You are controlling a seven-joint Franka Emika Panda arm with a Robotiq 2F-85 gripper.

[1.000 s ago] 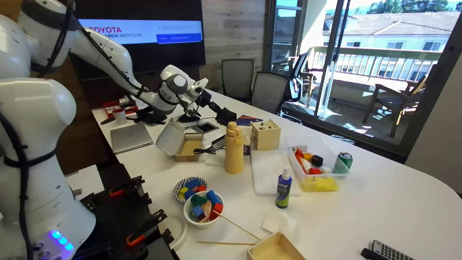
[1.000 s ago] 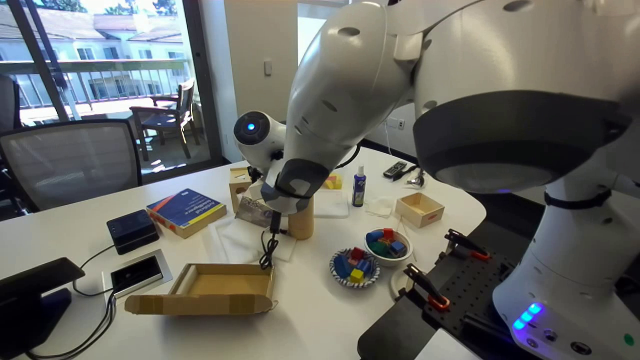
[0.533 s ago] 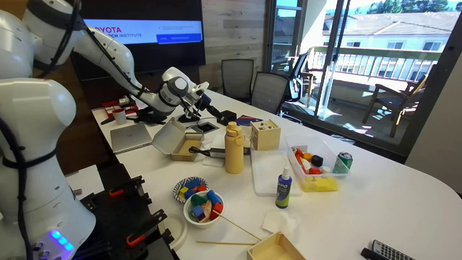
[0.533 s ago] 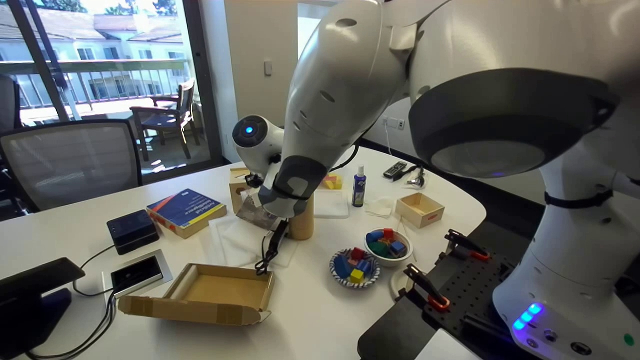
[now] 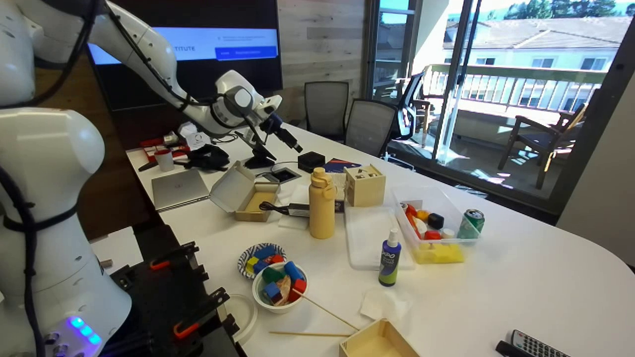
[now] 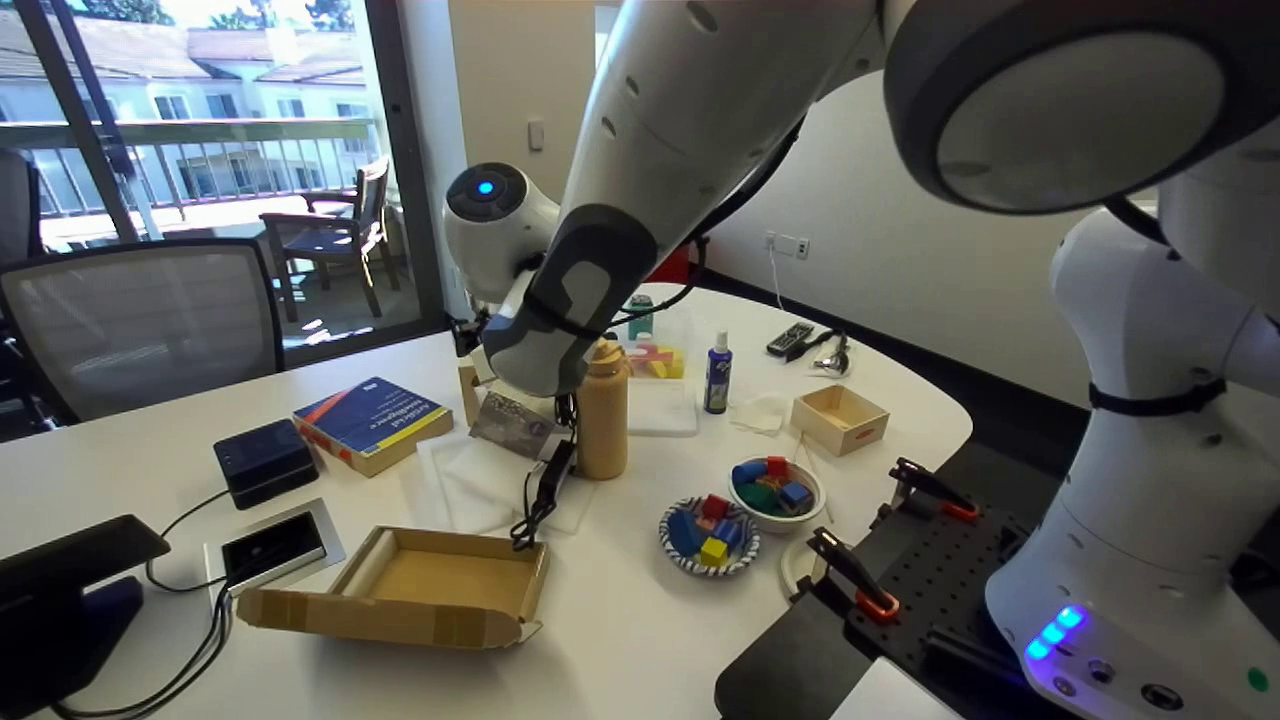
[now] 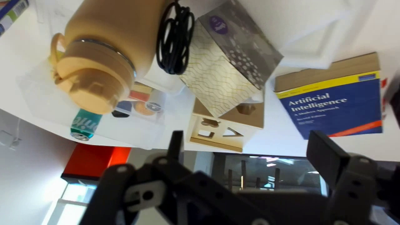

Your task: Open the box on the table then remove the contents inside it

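Note:
The tan cardboard box [image 5: 252, 216] stands with its lid [image 6: 385, 618] swung up and its bare brown floor showing, on the white table [image 5: 496, 292]. Just outside it, a black power adapter [image 6: 553, 475] lies beside the yellow bottle [image 5: 322, 210], with a bundled cable [image 5: 274, 207] by the box's corner. Another black cable coil [image 7: 175, 39] shows against the bottle in the wrist view. My gripper [image 7: 246, 136] is open, its fingers wide apart with nothing between them. In an exterior view the gripper [image 5: 297, 148] is raised above the table, behind box and bottle.
Near the bottle are a tissue box [image 7: 231, 56], a light-wood box [image 5: 365, 187] and a blue book [image 6: 375, 420]. A clear bin [image 5: 436, 218], a spray bottle [image 6: 718, 375] and bowls of blocks [image 5: 280, 287] also stand on the table.
My gripper has opened and risen away. The adapter, steeply tilted a second ago, has dropped and now lies flatter on the table. The box and its lid have shifted slightly.

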